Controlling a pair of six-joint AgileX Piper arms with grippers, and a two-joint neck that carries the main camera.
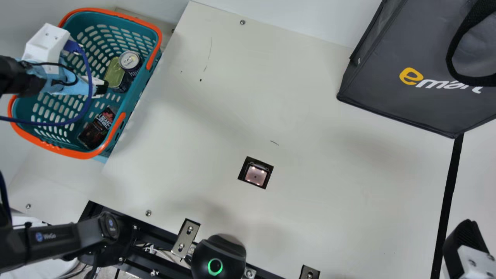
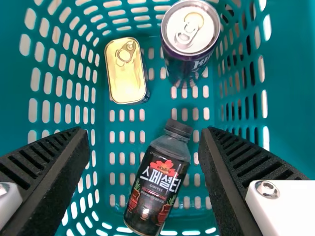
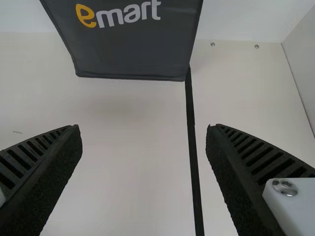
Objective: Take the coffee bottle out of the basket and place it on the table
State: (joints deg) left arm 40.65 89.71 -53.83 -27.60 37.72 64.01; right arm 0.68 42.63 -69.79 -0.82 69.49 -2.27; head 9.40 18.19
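Left wrist view: left gripper [image 2: 145, 132] wide, likely to straddle slim black plastic bottle [image 2: 157, 184] in slotted teal plastic basket [image 2: 291, 73], near corner; right gripper [image 3: 143, 129] wide.

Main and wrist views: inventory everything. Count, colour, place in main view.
Flat table: 1, cream, centre
Rectangular plastic basket: 1, teal, orange rim, left
Cylindrical plastic coffee bottle: 1, dark, in basket
Cylindrical metal can: 1, purple, in basket
Flat metal tin: 1, gold, in basket
Boxy fabric bag: 1, dark grey, top right
Square inset panel: 1, black, centre
Long tape strip: 1, black, right
Round plastic device: 1, black, bottom
Left arm: 1, black, left
Left tool: 1, white and black, open, over basket
Right tool: 1, white and black, open, lower right
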